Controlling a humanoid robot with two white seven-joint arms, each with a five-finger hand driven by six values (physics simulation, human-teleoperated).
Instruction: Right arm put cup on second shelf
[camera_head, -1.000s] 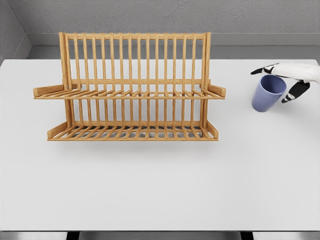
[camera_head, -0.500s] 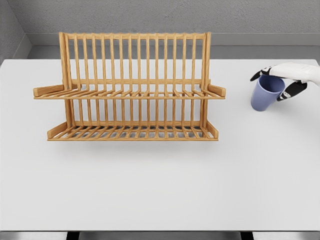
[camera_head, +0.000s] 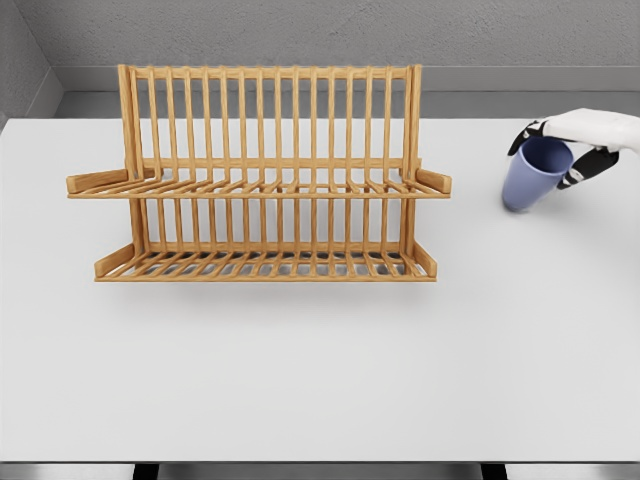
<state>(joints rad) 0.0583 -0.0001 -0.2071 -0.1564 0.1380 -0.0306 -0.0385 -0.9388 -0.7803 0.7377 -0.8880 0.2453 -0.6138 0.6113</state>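
A blue-purple cup (camera_head: 532, 175) is at the right of the white table, tilted with its mouth toward the upper right. My right hand (camera_head: 565, 148) comes in from the right edge and its dark-tipped fingers are wrapped around the cup's rim. The wooden two-tier dish rack (camera_head: 260, 180) stands at the centre left, its upper shelf (camera_head: 260, 187) and lower shelf (camera_head: 265, 267) both bare. The cup is well to the right of the rack's end. My left arm does not show.
The white table (camera_head: 320, 370) spreads wide in front of the rack. A grey wall and ledge run along the back. The table's near edge lies at the bottom of the picture.
My right hand has closed on the cup's rim. The cup has risen slightly and tipped further, its mouth swinging toward the hand.
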